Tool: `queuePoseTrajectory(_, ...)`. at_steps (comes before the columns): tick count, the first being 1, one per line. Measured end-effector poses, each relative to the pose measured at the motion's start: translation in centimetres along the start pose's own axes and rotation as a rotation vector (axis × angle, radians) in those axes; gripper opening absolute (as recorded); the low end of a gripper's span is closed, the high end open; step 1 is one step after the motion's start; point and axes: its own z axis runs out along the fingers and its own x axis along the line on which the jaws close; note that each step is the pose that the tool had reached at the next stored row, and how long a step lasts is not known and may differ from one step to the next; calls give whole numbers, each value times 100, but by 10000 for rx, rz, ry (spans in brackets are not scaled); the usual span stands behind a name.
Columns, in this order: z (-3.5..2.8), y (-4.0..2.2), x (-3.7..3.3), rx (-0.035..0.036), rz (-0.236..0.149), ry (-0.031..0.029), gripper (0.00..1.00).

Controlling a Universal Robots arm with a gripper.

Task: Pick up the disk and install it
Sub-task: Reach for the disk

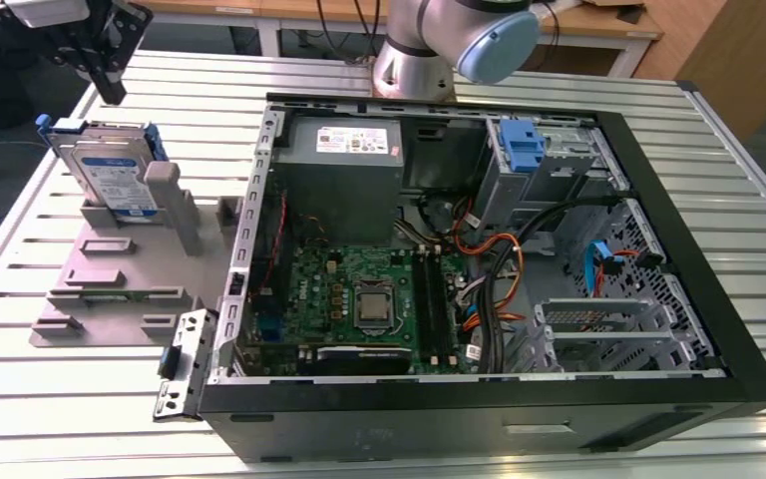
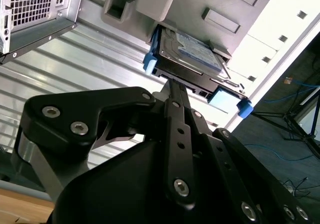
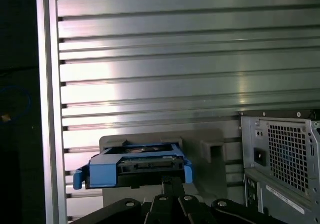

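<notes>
In the exterior view, the tool [image 1: 111,95] hangs in the air at about 11 o'clock. It is just above the disk [image 1: 111,175] and does not touch it. The disk stands on its edge in a grey stand [image 1: 117,289] on the desk [image 1: 37,379], at about 9 o'clock from the open computer case [image 1: 742,359]. A blue bracket [image 1: 523,140] sits inside the case at about 1 o'clock. In the second wrist view, the tool [image 2: 167,82] points at the disk [image 2: 187,54], with a small gap between them. The tool looks narrow, nearly closed, and it holds nothing. In the first wrist view, the tool [image 3: 167,183] is just in front of the disk [image 3: 135,166] and its blue frame. A corner of the case [image 3: 280,154] is near. The step in hand looks like the pick-up. To do it well, I think the tool must open wider than the disk and line up with its middle. It should go in straight and slow and squeeze both flat sides evenly, so the disk does not tip or bump the stand.
</notes>
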Motion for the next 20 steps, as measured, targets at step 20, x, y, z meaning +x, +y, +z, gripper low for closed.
queuePoseTrajectory(20, 16, -1, 8, 8, 7, 98, 11)
